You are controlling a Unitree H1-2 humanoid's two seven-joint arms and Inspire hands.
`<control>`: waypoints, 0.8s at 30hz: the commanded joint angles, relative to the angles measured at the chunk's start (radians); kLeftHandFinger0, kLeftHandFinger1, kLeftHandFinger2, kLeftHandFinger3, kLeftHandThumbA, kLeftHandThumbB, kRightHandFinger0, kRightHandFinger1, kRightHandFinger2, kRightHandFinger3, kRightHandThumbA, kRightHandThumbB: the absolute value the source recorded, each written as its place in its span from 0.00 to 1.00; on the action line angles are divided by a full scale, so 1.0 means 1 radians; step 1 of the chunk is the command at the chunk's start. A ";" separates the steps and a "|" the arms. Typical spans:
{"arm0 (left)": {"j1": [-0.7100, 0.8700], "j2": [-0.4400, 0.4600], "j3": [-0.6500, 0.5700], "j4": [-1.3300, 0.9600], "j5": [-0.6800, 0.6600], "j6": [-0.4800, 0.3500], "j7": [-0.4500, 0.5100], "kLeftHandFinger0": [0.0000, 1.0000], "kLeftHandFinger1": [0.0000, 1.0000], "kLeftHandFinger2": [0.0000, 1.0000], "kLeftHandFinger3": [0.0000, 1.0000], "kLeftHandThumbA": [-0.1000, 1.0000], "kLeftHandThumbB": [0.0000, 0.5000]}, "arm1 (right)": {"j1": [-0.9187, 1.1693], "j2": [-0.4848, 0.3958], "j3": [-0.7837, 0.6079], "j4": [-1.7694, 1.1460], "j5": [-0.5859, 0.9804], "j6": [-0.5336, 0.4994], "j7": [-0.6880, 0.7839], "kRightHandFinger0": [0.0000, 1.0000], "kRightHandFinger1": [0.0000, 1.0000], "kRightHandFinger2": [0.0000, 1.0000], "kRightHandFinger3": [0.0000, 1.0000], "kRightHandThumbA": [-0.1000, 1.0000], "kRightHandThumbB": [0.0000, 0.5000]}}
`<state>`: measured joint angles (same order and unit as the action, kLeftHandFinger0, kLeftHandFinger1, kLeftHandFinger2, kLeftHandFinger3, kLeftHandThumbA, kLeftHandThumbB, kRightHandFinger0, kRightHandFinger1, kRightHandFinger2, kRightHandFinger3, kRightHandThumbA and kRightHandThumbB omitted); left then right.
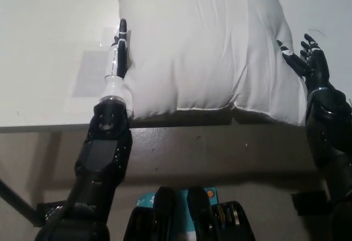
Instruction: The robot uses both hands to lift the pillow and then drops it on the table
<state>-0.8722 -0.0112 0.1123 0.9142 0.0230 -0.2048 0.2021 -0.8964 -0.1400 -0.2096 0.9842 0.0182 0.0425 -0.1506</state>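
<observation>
Head view has the white pillow (206,43) sitting on the white table (49,59), its near edge just inside the table's front edge. My left hand (118,59) is flat against the pillow's left side, fingers straight, gripping nothing. My right hand (308,62) is at the right side with fingers spread; 1 fingertip looks like it touches the fabric, hard to say.

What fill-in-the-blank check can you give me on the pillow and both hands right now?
1. The pillow is ____ in colour.
2. The left hand presses edge-on against the pillow's ____ side.
3. The right hand, coloured ____, has its fingers spread at the pillow's other side.
4. The pillow's near edge lies just inside the ____ edge.

Missing words: white; left; black; table
</observation>
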 commanded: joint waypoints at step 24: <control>-0.042 -0.060 -0.100 0.157 0.029 -0.062 0.038 1.00 1.00 1.00 1.00 1.00 0.35 | -0.060 0.071 0.001 -0.148 0.119 0.081 0.058 1.00 1.00 1.00 1.00 1.00 0.49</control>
<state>-0.8793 -0.0326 0.0444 1.0425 0.0328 -0.2351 0.2610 -0.8982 -0.1141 -0.1960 0.9378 0.0504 0.0316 -0.1738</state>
